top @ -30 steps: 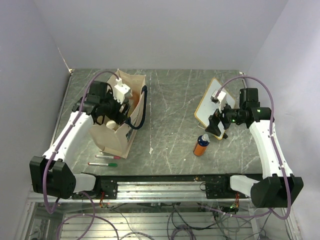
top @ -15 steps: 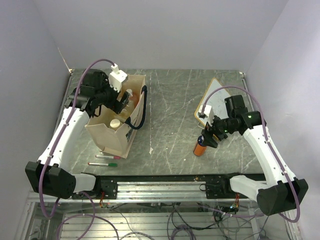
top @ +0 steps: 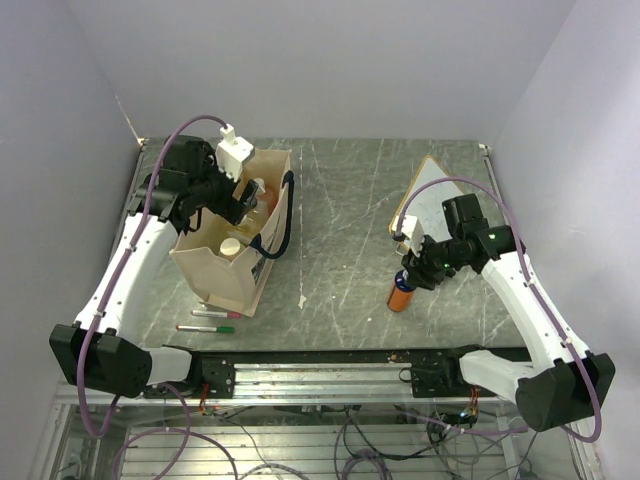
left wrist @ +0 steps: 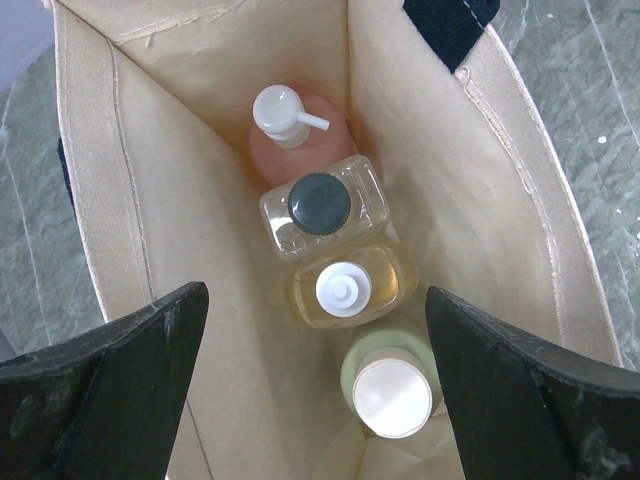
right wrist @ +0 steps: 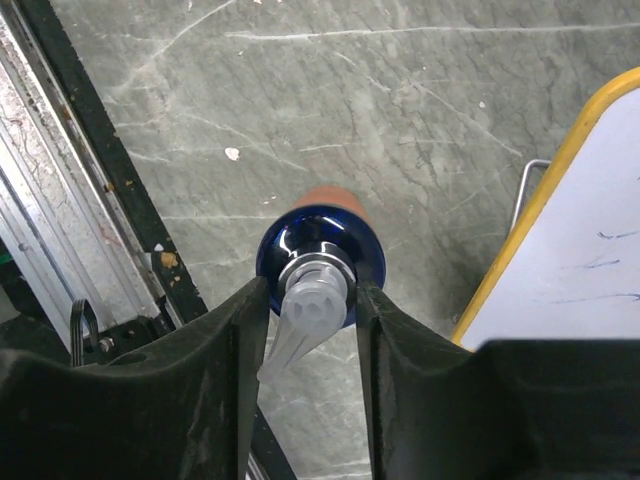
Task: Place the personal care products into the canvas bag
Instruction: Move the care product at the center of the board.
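The canvas bag (top: 225,270) stands upright at the left, with my left gripper (top: 240,200) hovering over its mouth. In the left wrist view the left gripper (left wrist: 315,293) is open and empty above the bag's inner wall (left wrist: 450,200). Inside stand a salmon-pink bottle (left wrist: 300,130), a clear bottle with black cap (left wrist: 322,205), an amber bottle (left wrist: 350,285) and a pale green bottle (left wrist: 390,385). The orange bottle (top: 401,296) stands on the table at the right. My right gripper (top: 408,272) (right wrist: 312,300) is closing on the bottle's blue-and-white top (right wrist: 320,240), a finger on either side.
A wood-framed whiteboard (top: 425,205) (right wrist: 580,250) lies just behind the orange bottle. A red marker (top: 215,313) and a green marker (top: 205,328) lie in front of the bag. The metal rail (top: 320,375) runs along the near edge.
The right gripper came down and left onto the orange bottle and its fingers closed in on the top. The left gripper rose out of the bag and opened fully.
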### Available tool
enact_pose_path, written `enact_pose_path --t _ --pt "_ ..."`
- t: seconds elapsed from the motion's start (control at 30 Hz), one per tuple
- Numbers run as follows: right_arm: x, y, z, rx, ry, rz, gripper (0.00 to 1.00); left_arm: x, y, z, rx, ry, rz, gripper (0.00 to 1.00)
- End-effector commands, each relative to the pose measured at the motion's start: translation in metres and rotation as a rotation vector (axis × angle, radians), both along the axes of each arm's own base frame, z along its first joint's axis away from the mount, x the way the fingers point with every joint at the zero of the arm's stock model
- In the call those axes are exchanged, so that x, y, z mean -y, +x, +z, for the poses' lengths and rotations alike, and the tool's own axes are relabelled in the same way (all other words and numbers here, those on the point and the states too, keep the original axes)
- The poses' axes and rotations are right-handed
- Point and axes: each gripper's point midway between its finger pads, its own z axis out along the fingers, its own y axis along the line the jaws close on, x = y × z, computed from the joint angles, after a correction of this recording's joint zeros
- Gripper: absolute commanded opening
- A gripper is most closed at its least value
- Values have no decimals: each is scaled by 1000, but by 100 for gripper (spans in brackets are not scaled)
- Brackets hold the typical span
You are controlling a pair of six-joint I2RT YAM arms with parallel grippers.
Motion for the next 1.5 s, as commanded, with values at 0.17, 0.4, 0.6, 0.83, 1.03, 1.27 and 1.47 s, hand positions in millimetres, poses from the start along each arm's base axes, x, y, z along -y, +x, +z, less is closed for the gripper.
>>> enact_pose_path --t 0.17,0.4,0.6,0.83,1.03,1.27,1.47 --pt "-2 6 -6 40 -27 6 34 -2 2 28 67 -41 30 100" --pt "-1 0 -16 18 -45 19 36 -3 -1 27 70 -43 37 100" --pt "-2 0 -17 28 -47 23 39 -5 -2 25 68 -34 38 100" --pt "-1 -1 -15 35 -50 25 28 -6 -3 27 73 -28 43 100" --pt "-3 4 -9 66 -41 26 13 -7 -3 31 85 -30 50 100" --pt "-18 26 15 153 32 23 0 -13 2 36 93 -29 103 100" --pt "-40 41 39 196 83 71 0 -22 7 43 104 -21 168 100"
